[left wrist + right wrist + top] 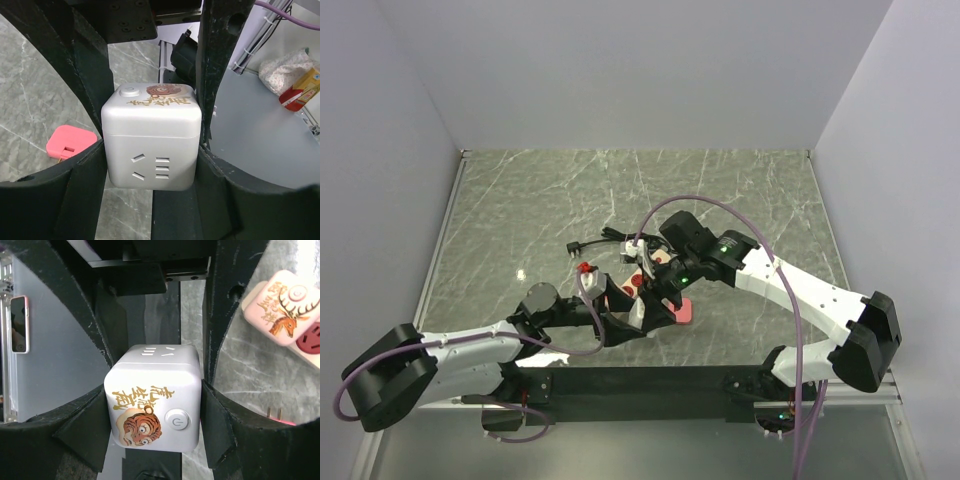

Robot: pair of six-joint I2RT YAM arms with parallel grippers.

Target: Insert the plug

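At the centre of the top view, your two arms meet well above the marble table [520,200]: the left gripper [623,322] and the right gripper [663,292] converge on one white cube socket [639,311], and what looks like the pink plug [683,312] lies on the table just right of them. Through the left wrist camera, the cube socket [151,145] fills the middle of the frame with its holes facing the lens. Both fingers [207,100] press its sides, so that tool is clamped on it, and the pink plug [70,142] lies at the left edge. Through the right wrist camera, the same tiger-printed cube socket [155,400] sits gripped between that tool's fingers [82,425] too. A deer-printed cube [280,305] lies at upper right, and metal prongs [273,413] show at lower right. With both tools on one cube, I judge you should steady it with one arm, socket face unobstructed, and free the other for the plug. Release slowly so the cube does not twist.
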